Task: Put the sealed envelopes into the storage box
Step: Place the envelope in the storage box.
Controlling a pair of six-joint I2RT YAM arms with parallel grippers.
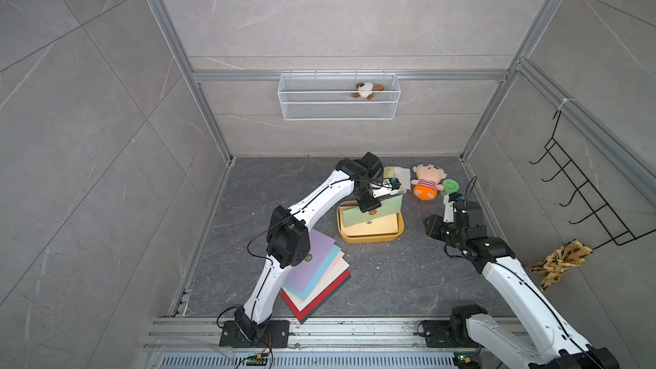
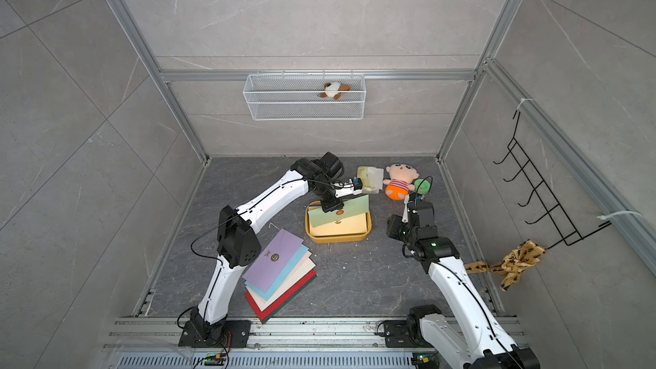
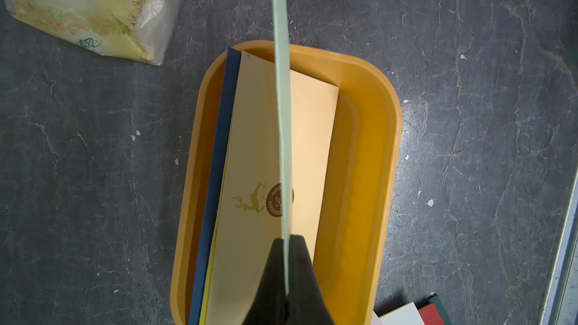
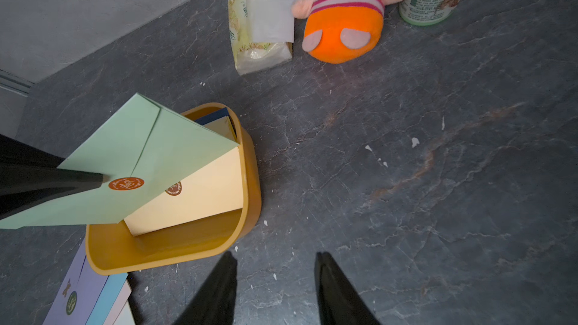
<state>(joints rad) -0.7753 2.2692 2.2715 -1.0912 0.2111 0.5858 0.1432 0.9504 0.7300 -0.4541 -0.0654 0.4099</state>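
Plastic packet (image 3: 90,10): green characters "清风" printed on wrapper. Yellow envelope (image 3: 250,151): monogram on round seal (image 3: 273,203) illegible.

L arm (image 1: 319,197) arched fwd, wrist tipped down, L gripper (image 3: 286,264) pinched tight on pale green envelope (image 1: 387,209). R arm (image 1: 514,285) stretched fwd, R gripper (image 4: 275,259) pointing down, jaws apart, holding nothing.

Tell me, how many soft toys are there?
2. One brown-and-white plush in the hanging wire basket; one striped doll on the tabletop beside the green container.

Envelopes (image 4: 125,148) — matt paper, storage box (image 4: 156,251) — smooth plastic
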